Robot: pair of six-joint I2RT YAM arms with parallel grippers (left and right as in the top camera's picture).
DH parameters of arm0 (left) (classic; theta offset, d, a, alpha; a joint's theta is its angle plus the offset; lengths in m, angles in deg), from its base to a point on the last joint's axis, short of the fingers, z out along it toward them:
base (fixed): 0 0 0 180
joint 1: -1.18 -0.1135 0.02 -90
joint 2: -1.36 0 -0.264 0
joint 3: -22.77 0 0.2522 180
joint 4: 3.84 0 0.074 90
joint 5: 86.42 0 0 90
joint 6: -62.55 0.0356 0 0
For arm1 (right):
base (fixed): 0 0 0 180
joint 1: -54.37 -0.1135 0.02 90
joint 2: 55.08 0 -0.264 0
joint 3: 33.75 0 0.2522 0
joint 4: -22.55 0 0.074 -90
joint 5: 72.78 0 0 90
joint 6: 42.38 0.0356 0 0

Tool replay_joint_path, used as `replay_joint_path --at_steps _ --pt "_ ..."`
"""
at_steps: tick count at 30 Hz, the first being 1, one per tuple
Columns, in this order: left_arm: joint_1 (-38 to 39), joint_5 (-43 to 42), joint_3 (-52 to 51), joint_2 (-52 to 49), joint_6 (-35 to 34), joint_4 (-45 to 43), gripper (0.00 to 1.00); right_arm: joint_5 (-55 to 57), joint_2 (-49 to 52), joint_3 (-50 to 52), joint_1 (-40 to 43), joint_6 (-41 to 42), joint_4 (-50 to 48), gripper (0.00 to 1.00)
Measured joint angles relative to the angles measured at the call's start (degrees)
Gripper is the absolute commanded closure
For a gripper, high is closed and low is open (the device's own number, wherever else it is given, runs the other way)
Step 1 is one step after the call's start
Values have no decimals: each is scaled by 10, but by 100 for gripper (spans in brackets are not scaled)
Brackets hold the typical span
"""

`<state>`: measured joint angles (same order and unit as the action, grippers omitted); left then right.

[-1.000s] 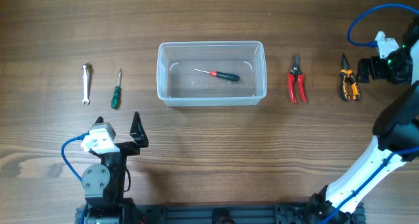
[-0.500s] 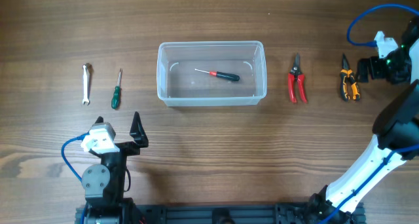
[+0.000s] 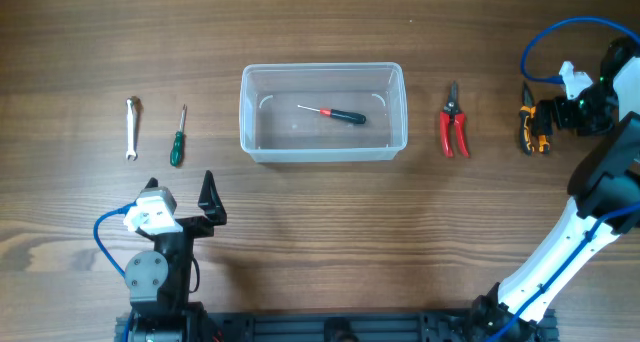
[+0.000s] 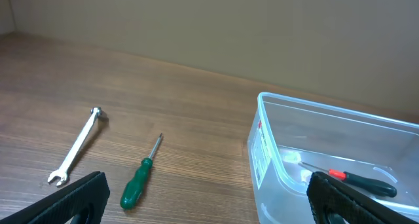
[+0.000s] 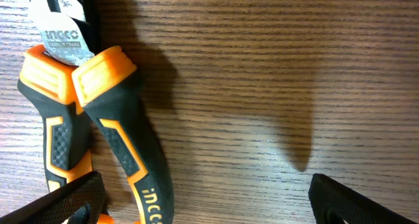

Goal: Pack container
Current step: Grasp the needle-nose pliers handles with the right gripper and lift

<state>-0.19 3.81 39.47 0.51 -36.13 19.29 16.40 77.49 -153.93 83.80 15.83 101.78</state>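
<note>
Tools lie in a row on the tabletop [image 3: 320, 252], flanking the clear container [image 3: 248, 112] at the centre, probably so that each arm can serve its own side: wrench [image 3: 131, 127] and green screwdriver [image 3: 178, 140] to the left, red pruners [image 3: 455, 127] and orange-and-black pliers [image 5: 124, 158] to the right. One red-and-black screwdriver [image 3: 340, 114] already lies inside. The right gripper [image 5: 203, 194] hovers low beside the pliers' handles, fingers wide and empty, likely lining up a grasp. The left gripper [image 3: 180, 194] hangs near its base, fingers equally wide, holding nothing.
</note>
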Motion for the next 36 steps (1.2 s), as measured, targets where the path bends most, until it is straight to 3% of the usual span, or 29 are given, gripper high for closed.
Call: replay_joint_path --at_steps 26,32,33,36 --pt "0 0 0 0 0 0 0 39 14 0 -20 2 -15 1" --pt "0 0 0 0 0 0 0 38 14 0 -21 6 -15 26" --pt "0 0 0 0 0 0 0 38 14 0 -22 7 -15 36" --pt "0 0 0 0 0 0 0 38 14 0 -22 5 -15 51"
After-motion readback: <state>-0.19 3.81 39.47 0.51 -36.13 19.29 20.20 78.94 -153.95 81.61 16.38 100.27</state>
